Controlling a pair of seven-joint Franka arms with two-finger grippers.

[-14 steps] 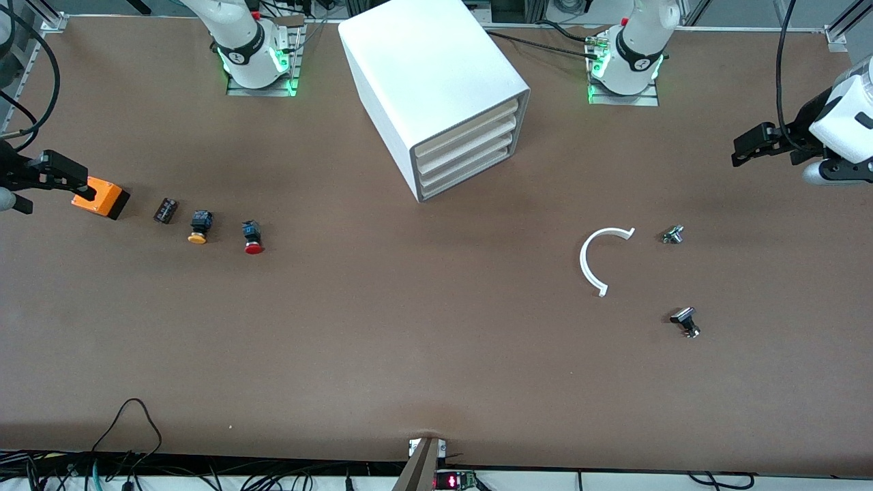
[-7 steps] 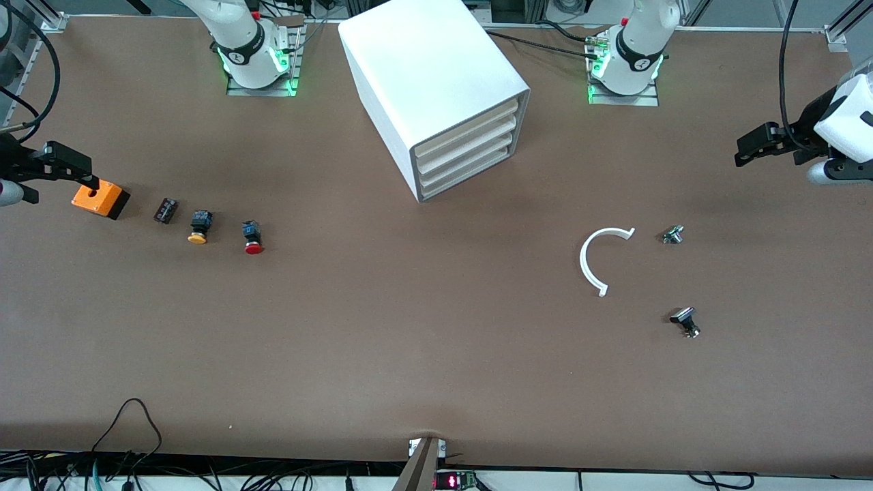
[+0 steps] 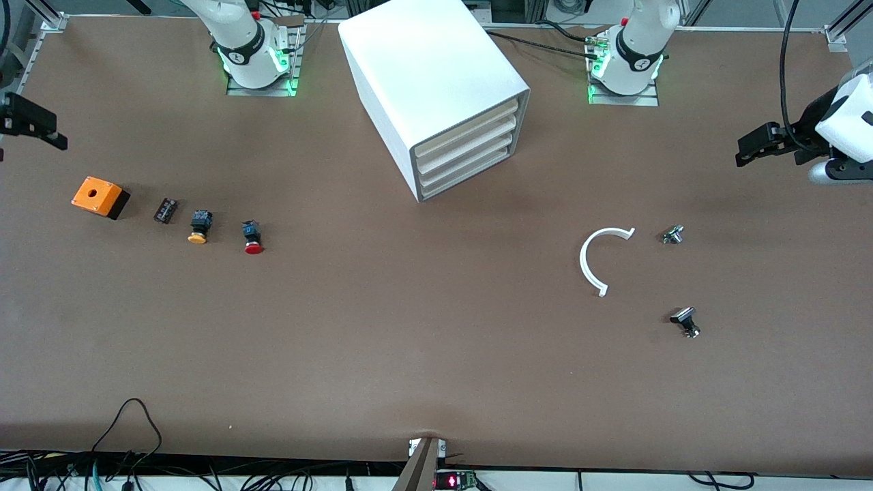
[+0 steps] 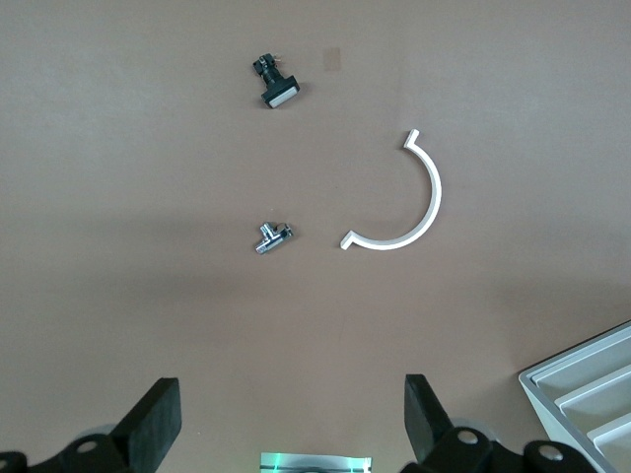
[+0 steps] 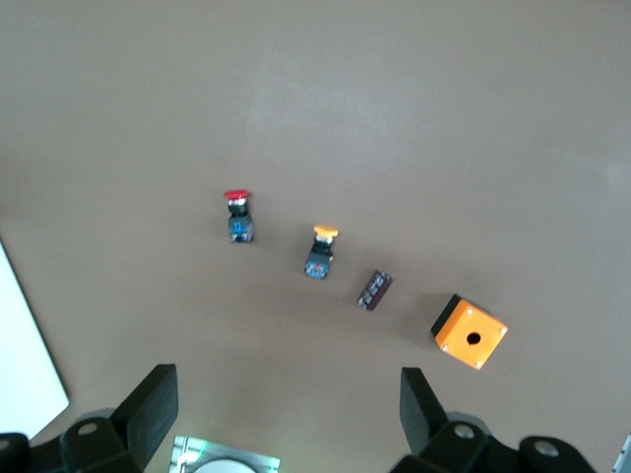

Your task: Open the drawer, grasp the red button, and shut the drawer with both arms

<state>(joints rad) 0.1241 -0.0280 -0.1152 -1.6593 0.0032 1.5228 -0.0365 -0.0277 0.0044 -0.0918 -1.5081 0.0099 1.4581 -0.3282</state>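
Drawers, the four shallow white plastic trays, are all shut (nothing started), while the right gripper, wide open and empty, has lifted away from the orange box; the left gripper waits, open and empty too.

No text, label, brand or number is readable on anything in these views.
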